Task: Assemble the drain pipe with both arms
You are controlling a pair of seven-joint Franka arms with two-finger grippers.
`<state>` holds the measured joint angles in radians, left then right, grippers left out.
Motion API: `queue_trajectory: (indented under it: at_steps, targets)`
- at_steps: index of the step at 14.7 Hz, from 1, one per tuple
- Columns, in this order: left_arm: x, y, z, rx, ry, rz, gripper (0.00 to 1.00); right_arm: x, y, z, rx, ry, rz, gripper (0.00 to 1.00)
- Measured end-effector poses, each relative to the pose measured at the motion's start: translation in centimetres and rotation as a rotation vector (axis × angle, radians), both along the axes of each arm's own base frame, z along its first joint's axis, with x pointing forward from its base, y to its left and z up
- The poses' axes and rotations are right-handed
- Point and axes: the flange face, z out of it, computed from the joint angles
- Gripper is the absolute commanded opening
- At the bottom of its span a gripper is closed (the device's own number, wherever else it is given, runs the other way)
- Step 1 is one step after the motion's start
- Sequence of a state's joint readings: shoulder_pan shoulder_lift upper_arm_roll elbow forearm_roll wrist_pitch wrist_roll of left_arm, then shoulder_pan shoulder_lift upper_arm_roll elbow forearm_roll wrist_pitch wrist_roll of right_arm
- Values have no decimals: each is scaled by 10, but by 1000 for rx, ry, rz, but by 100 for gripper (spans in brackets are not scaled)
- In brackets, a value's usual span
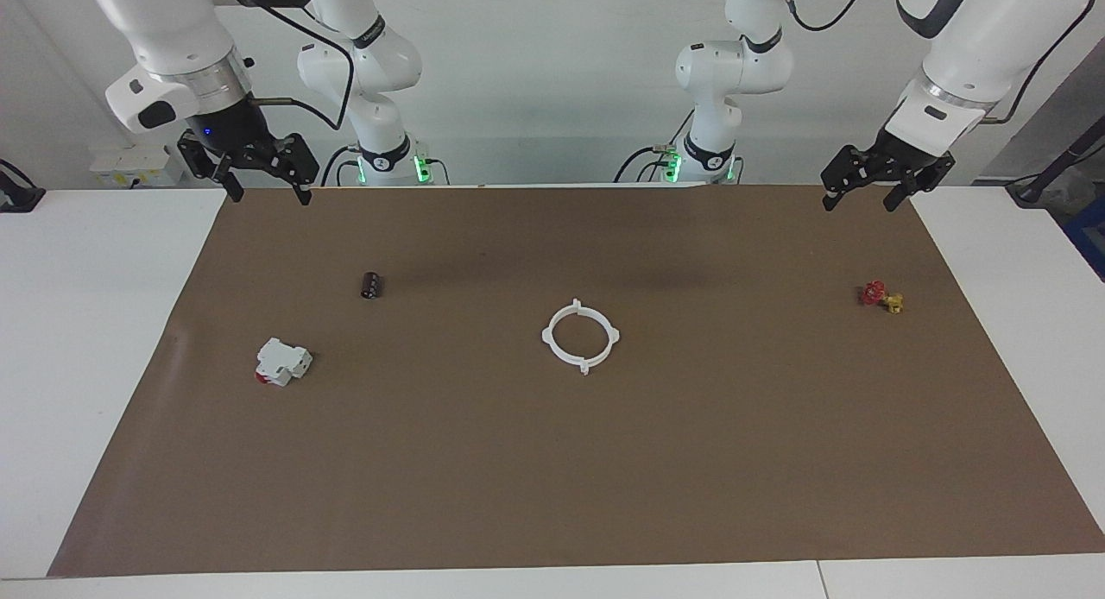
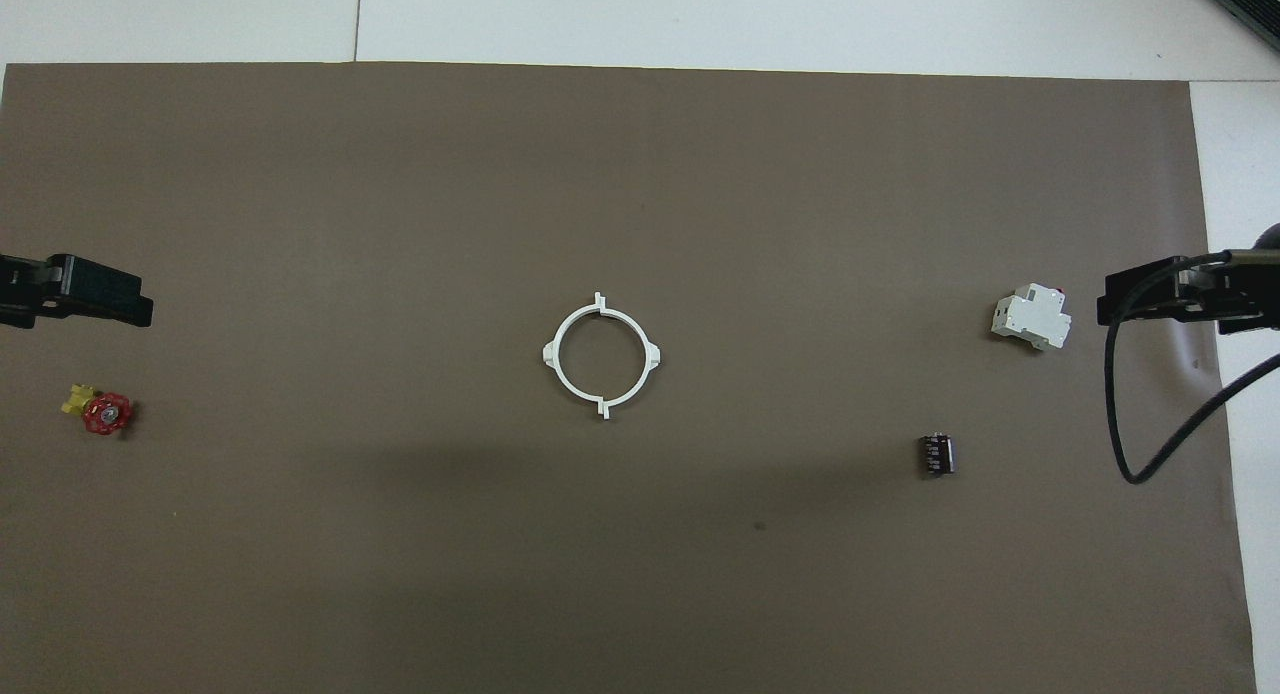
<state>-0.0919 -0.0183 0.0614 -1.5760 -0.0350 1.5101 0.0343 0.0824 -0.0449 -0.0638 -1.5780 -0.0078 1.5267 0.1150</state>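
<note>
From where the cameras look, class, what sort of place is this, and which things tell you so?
Most likely a robotics lab test bench. Two arms, left gripper and right gripper, hang over a brown mat. On it lie a white ring, a circuit breaker and a small red-handled valve.

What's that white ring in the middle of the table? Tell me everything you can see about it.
The ring is thin, white and looks like plastic. It is made of two half-rings set end to end, with small tabs sticking out where the ends meet and a small lug on the outside of each half. It lies flat on the brown mat, about mid-table, closed into a full circle. Nothing else touches it; both grippers are well away from it.
</note>
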Motion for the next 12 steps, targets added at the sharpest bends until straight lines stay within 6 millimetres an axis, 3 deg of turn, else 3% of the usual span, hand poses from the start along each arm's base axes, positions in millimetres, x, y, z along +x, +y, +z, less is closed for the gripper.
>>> queue_trajectory:
  at_steps: [12]
  targets:
    - [-1, 5, -1, 13, 12, -33, 100, 0, 0, 0, 0, 0, 0, 100]
